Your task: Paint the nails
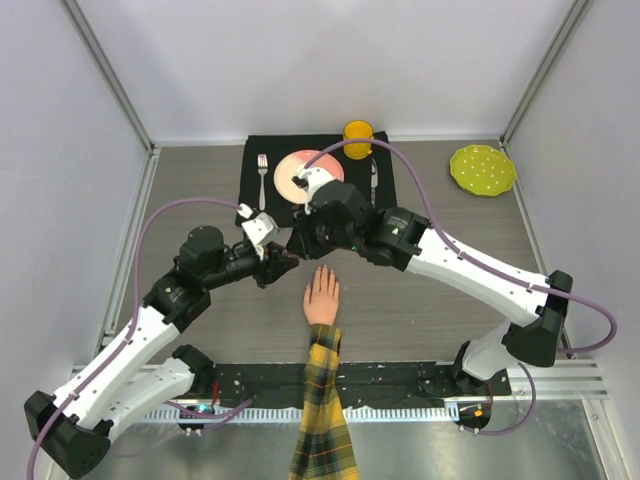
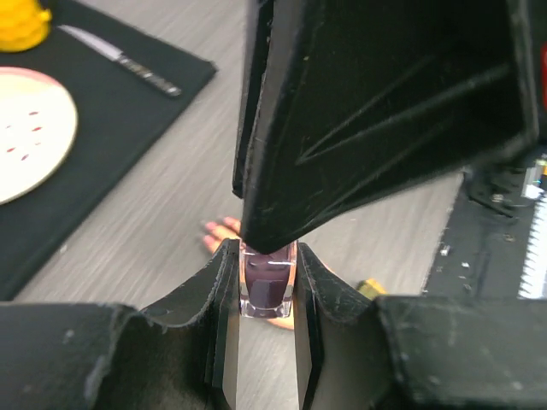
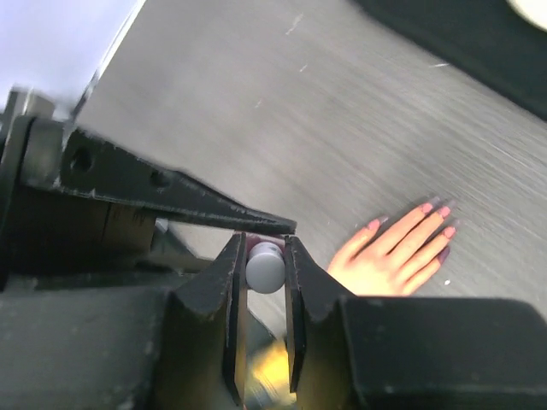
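A pale peach mannequin hand (image 1: pixel 322 296) with a yellow-black plaid sleeve (image 1: pixel 323 420) lies palm down at the table's middle front. Its pink nails (image 3: pixel 427 207) show in the right wrist view. My left gripper (image 1: pixel 281 263) is shut on the small purple polish bottle (image 2: pixel 268 280), held above the table just left of the hand. My right gripper (image 1: pixel 297 243) is shut on the bottle's white cap (image 3: pixel 266 267), directly over the left gripper. In the left wrist view the fingertips (image 2: pixel 219 231) of the mannequin hand peek out behind the bottle.
A black placemat (image 1: pixel 262 215) at the back holds a pink plate (image 1: pixel 288 170), a fork (image 1: pixel 263 175) and a knife (image 2: pixel 128 61). A yellow cup (image 1: pixel 358 139) stands on it at the back right. A green dotted plate (image 1: pixel 483 169) lies at the back right.
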`<state>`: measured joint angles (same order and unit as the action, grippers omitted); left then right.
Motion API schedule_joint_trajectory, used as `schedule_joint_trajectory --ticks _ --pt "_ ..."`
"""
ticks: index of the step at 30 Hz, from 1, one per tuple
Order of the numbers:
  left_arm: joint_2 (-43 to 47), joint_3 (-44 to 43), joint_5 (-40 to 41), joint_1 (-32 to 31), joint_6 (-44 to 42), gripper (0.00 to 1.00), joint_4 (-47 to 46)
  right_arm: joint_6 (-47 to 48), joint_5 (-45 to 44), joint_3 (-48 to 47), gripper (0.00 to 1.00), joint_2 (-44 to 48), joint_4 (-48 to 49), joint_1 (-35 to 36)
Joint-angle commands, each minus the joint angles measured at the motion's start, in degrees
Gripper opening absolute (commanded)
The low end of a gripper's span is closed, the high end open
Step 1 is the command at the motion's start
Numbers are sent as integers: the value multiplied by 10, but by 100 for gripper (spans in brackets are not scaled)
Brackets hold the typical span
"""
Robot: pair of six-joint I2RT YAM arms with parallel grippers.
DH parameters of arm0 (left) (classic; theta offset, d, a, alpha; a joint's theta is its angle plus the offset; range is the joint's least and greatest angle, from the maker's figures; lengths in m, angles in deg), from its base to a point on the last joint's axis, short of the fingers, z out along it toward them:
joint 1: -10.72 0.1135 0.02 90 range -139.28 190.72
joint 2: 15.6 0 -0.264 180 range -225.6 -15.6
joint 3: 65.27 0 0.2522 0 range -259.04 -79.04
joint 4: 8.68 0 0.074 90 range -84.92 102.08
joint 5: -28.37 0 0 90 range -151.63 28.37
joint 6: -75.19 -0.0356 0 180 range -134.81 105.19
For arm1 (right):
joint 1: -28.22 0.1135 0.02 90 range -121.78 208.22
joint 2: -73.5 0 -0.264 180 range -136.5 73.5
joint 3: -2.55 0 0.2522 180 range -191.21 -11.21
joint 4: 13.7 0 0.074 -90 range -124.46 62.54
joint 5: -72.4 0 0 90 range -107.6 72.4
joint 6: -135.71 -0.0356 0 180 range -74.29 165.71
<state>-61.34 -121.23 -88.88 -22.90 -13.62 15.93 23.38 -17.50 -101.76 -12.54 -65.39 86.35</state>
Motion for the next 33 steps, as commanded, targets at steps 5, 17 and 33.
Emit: schedule_joint_trajectory --ticks 5,17,33 --pt "28 -15 58 3 -1 0 -53 -156 -273 5 1 -11 45 79" --pt "14 -25 15 3 0 0 -44 -48 -184 50 55 78 50 24" --pt "-27 -40 -179 3 27 0 -49 149 192 96 58 139 67 -61"
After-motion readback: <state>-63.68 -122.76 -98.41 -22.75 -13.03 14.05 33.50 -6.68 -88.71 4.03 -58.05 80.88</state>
